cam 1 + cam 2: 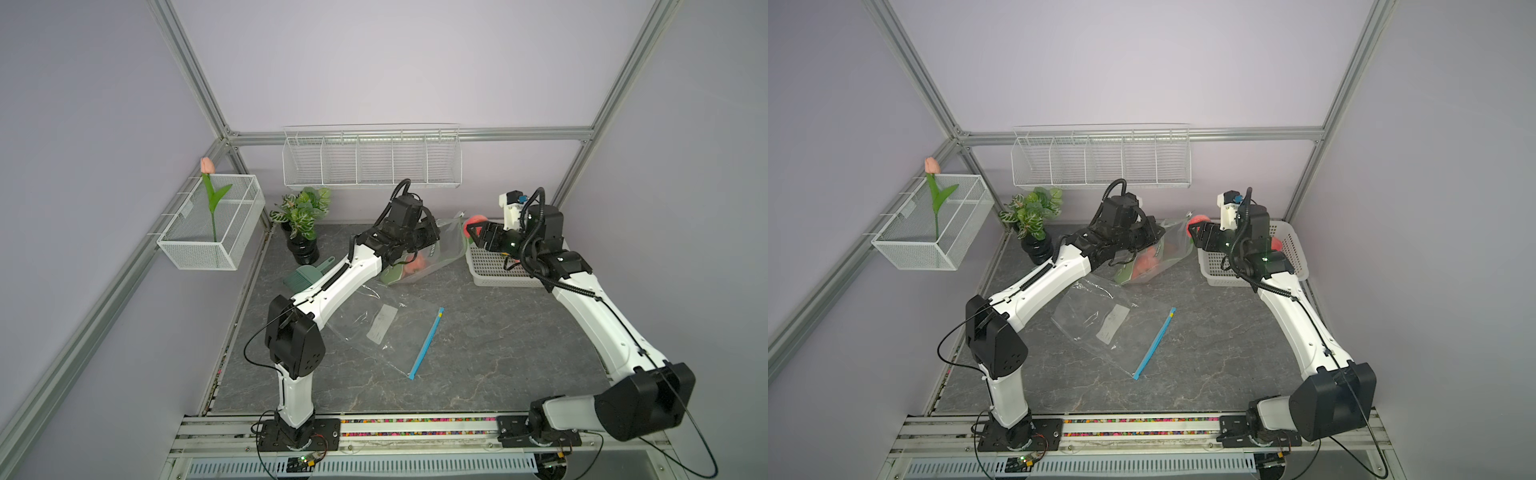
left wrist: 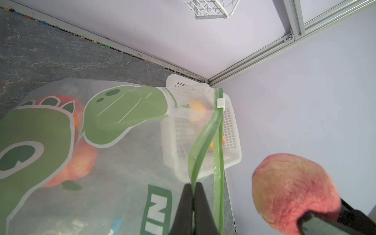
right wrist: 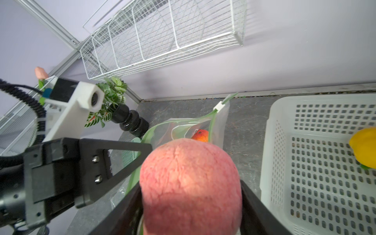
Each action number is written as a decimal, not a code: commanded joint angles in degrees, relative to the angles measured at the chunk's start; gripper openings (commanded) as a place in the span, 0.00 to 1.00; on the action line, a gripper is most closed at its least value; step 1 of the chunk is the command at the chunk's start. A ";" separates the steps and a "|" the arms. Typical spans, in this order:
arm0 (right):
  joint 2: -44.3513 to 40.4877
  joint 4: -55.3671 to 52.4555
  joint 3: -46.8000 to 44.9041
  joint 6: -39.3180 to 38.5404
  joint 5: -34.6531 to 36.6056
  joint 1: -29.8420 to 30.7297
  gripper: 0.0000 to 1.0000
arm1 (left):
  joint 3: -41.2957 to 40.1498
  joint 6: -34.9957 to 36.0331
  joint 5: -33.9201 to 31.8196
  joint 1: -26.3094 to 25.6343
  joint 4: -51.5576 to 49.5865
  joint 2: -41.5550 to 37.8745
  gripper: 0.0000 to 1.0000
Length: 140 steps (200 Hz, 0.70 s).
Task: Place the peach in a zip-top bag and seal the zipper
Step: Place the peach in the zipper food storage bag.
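My left gripper (image 2: 193,184) is shut on the green zipper rim of the zip-top bag (image 2: 122,162), a frosted bag with green print, and holds its mouth up at the back of the table (image 1: 440,245). The mouth gapes, and its white slider (image 2: 220,102) sits at the far end. Fruit lies inside the bag (image 3: 201,135). My right gripper (image 3: 190,193) is shut on a pink-red peach (image 3: 191,183), held in the air just right of the bag's mouth in both top views (image 1: 475,220) (image 1: 1200,219). The peach (image 2: 293,191) is outside the bag.
A white perforated basket (image 1: 494,270) stands at the back right under my right arm, with a yellow fruit (image 3: 364,148) in it. A clear bag with a blue zipper (image 1: 390,328) lies flat mid-table. A potted plant (image 1: 301,224) and a green brush (image 1: 303,276) stand back left.
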 commanded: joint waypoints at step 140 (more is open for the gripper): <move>8.69 -5.98 3.90 -3.72 5.74 4.97 0.72 | 1.61 1.32 2.89 -0.33 0.83 -0.40 0.00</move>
